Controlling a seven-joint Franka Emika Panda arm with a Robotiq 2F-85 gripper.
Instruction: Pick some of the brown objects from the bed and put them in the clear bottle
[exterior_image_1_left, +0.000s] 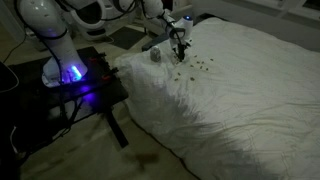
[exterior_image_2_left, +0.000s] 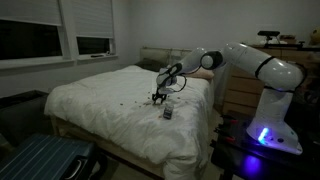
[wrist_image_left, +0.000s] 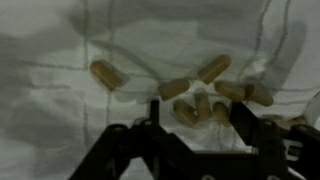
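1. Nearest the wrist camera: tool (wrist_image_left: 200, 128) comes in from the bottom edge with its jaws well apart and nothing held. The dark fingers (wrist_image_left: 244, 120) sit low over the sheet; whether the tips touch it cannot be told
2. Between the jaws: about three of the brown objects (wrist_image_left: 203, 106) lie close together, some touching. More lie just outside one finger, and a lone pellet (wrist_image_left: 106, 75) sits apart on the other side
3. Handling judgement: the pellets look rigid, very light and smooth, so they are likely to roll or squirt out under a pinch. Best hold is probably across the short axis of one pellet, or closing on the tight cluster so neighbours brace each other
4. Under them: the surface (wrist_image_left: 40, 40) is a soft, wrinkled white sheet. It may dimple under the tips and get caught in the grip; a light touch is advisable
5. Further out, in both exterior views: the tool (exterior_image_1_left: 180, 45) is down at the loose scatter on the bed. The clear bottle (exterior_image_1_left: 155, 55) rests on the surface just beside the tool, near the bed's edge (exterior_image_2_left: 167, 113), and is too small to judge its opening
6. Farthest: a black table (exterior_image_1_left: 100, 92) carries the arm's base, with a blue light glowing at its foot
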